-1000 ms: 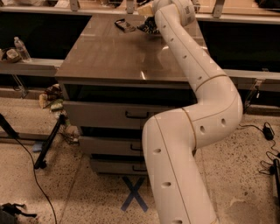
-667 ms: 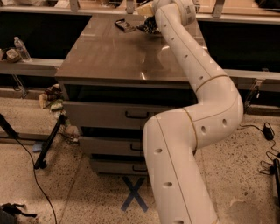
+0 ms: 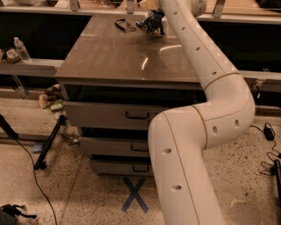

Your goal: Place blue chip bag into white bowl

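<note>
Blue chip bag (image 3: 150, 25) at the far, 12 o'clock edge of the tabletop (image 3: 118, 57). End effector (image 3: 153, 11) sits at the bag's 12 o'clock, close over it; whether released or grasping cannot be told. A small flat dark object (image 3: 125, 25) lies at the bag's 9 o'clock.

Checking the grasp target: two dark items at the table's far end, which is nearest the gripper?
The crumpled blue chip bag, right of the flat looped object; the gripper is directly over it.
</note>
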You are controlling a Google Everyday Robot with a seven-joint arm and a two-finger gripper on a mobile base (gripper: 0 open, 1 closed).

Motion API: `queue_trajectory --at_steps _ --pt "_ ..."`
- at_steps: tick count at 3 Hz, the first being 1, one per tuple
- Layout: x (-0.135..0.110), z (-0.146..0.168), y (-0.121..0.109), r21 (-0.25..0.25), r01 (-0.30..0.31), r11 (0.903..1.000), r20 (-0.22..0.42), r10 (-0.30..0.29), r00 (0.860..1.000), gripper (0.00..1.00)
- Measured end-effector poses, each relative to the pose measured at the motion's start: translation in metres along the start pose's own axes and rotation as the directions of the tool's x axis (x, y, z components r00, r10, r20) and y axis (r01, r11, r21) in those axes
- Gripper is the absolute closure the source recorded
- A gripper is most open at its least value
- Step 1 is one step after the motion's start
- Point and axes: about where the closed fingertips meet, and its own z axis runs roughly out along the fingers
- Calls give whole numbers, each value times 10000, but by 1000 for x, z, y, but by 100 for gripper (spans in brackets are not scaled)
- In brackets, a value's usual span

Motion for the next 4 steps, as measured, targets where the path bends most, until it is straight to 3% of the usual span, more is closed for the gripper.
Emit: queue_trajectory --at_steps 1,2,4 --pt "-11 -14 -14 67 39 10000 -171 -38 9998 0" --pt "-26 -30 -37 471 120 9988 -330 -105 9994 0" --pt "-54 -61 -83 1622 331 9862 -468 -258 9986 0"
